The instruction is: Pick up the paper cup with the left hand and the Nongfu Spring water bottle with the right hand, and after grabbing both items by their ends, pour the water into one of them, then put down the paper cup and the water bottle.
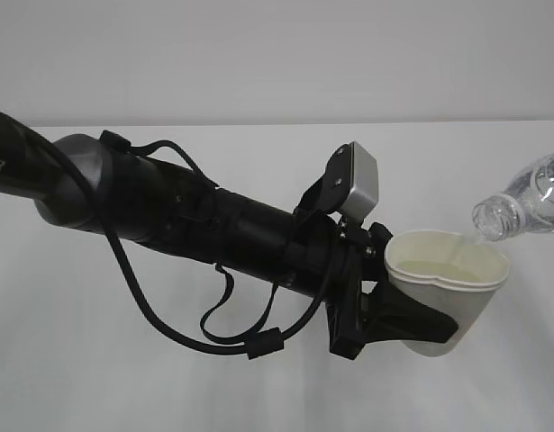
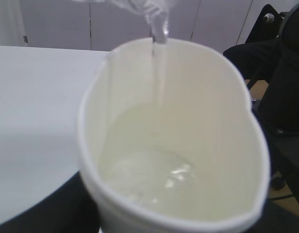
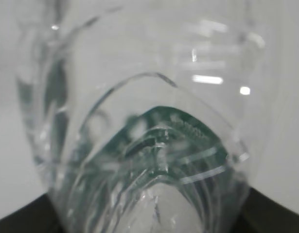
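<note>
Looking from the exterior view, we see the left arm point(image 1: 168, 211) reach in from the left edge, stretched out and sloping a little downward to the right, with a grey camera box point(image 1: 359, 184) on top of its wrist. Its left pincer point(image 1: 398, 324) grasps the paper cup point(image 1: 448, 288) by the lower part, and the cup is squeezed so its rim is no longer round. The cup hangs above the white surface point(image 1: 96, 360), tilted a little.

At the right edge the Nongfu Spring water bottle point(image 1: 529, 202) lies nearly level, with its open mouth just above the cup's far rim. The right pincer itself is out of this view.

The left wrist view gives us what the exterior cannot: a thin stream of the water point(image 2: 159, 68) falls from the bottle mouth into the cup, and the water already fills more than half of it.

The right wrist view shows only the bottle's clear ribbed body very close, with the green label behind, so we judge the right pincer is clenched around the bottle.
</note>
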Robot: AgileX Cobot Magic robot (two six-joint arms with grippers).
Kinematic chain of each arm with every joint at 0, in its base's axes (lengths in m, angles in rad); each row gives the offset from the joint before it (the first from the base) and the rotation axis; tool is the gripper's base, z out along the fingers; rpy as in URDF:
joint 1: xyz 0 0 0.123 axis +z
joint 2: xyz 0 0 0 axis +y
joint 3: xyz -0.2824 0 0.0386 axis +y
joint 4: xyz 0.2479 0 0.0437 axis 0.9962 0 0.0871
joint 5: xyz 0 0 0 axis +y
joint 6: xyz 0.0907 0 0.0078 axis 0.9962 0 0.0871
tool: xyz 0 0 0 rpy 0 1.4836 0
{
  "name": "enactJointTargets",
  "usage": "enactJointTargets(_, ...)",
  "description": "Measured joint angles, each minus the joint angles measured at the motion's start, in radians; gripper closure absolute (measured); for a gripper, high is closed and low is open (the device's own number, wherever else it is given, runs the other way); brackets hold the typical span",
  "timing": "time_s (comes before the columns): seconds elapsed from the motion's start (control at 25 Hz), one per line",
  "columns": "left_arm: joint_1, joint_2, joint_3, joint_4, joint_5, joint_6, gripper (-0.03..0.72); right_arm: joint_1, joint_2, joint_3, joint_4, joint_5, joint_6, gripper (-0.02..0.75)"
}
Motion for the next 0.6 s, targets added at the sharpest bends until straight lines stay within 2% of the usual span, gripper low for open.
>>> enactJointTargets(0.6, 0.0, 0.0, 0.0, 0.009, 0.0, 0.0, 0.279, 0.0, 0.0, -0.002, 0.0, 0.0, -0.006, 0.309)
